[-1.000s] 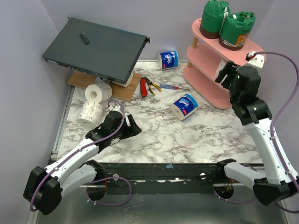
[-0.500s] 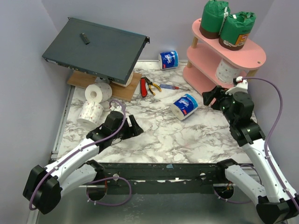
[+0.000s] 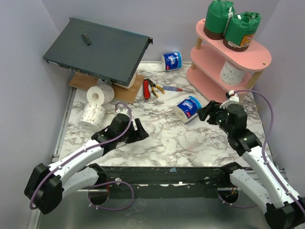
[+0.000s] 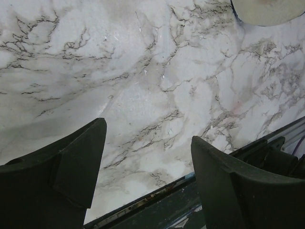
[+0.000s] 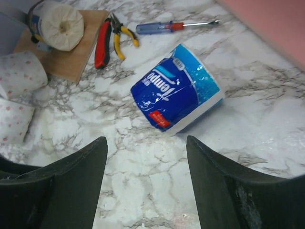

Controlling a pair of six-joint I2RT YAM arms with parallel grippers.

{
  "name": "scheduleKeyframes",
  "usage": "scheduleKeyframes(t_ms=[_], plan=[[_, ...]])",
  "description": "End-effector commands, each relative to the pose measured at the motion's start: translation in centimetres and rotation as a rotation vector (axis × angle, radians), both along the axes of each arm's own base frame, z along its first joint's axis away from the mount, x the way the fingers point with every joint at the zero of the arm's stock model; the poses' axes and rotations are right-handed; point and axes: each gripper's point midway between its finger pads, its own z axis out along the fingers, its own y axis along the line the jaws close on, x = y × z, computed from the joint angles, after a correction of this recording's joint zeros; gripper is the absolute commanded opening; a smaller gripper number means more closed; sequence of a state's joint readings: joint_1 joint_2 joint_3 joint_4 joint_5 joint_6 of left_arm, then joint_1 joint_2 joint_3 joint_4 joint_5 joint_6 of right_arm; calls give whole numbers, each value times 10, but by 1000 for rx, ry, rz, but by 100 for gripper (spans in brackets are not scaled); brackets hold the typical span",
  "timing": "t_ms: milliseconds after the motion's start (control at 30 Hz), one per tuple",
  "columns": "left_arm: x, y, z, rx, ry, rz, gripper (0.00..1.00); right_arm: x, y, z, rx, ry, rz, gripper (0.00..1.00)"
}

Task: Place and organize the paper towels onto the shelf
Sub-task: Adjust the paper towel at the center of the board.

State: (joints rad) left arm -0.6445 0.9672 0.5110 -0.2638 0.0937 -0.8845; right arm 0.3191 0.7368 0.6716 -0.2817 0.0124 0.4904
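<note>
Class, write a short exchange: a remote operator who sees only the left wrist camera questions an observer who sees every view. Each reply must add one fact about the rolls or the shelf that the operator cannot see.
Operator: Under my left tool I see only the marble table. What does the other arm face?
Observer: The right tool is open and points at a blue-and-white wrapped paper towel roll, which lies on its side on the marble, not touched.
Operator: What is on the shelf?
Observer: The pink three-tier oval shelf holds two green-wrapped rolls with brown bands on its top board and one white roll on its middle tier.
</note>
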Motion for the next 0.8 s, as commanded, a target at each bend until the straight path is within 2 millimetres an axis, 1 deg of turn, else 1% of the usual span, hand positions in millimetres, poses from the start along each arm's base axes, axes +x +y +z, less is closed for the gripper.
scheduleKeyframes(t_ms=[0, 33, 100, 200, 267, 400, 500, 567, 700, 767], plan=[[11, -8, 13, -8, -28, 13, 75, -6, 22, -5, 37, -5, 48, 70], [12, -10, 14, -9, -27, 11, 75, -8, 27, -8, 36, 0, 60, 70], [14, -12, 16, -3, -29, 6, 75, -13, 35, -21, 22, 19, 67, 70], [18, -13, 19, 3, -32, 6, 75, -18, 40, -43, 15, 59, 51, 70], [19, -15, 22, 4, -38, 2, 75, -20, 41, -53, 33, 81, 41, 70], [21, -17, 24, 3, -48, 1, 75, -26, 38, -57, 70, 70, 28, 70], [20, -14, 21, 10, -45, 9, 75, -30, 32, -58, 75, 61, 9, 70], [17, -11, 16, 20, -41, 13, 75, -34, 27, -62, 79, 66, -7, 71], [12, -8, 12, 15, -45, 8, 75, -38, 18, -69, 113, 66, -66, 75], [9, -9, 17, -13, -74, -6, 76, -37, 16, -69, 147, 56, -91, 78]])
